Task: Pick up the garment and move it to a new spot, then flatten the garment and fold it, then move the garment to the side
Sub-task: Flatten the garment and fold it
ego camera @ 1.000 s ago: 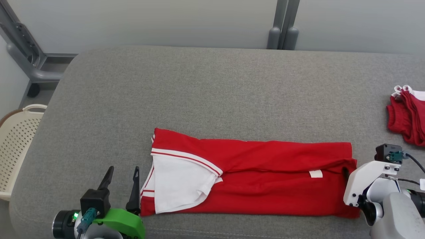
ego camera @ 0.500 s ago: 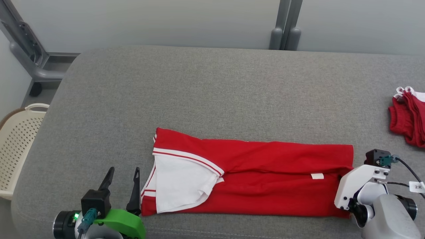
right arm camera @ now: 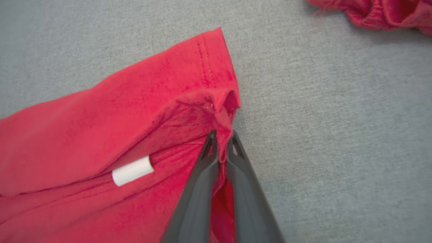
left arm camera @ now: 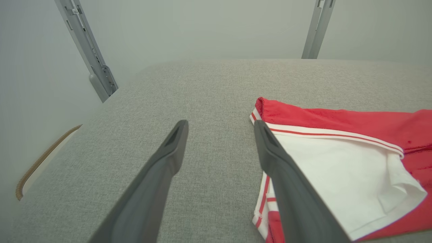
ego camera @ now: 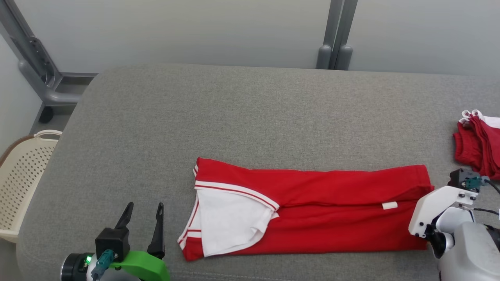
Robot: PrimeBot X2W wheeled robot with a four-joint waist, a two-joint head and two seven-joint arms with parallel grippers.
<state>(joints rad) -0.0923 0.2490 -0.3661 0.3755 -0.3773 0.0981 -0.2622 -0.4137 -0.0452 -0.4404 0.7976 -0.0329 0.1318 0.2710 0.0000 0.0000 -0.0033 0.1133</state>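
Grey upholstered surface [ego camera: 250, 117] against a pale wall in the head view; near its front edge, red garment [ego camera: 343, 195] folded into a long strip, white-trimmed end toward left gripper [ego camera: 144, 205], hem end at the right wrist. Spare red pile [ego camera: 478, 144] well apart at far right. Left wrist view: jaws spread wide, empty, just beside the white panel. Right wrist view: right gripper [right arm camera: 222, 135] pinched tight on the hem edge. Looks like the folding step; next, probably pull that end to the right, dragging the whole strip toward the spare pile.
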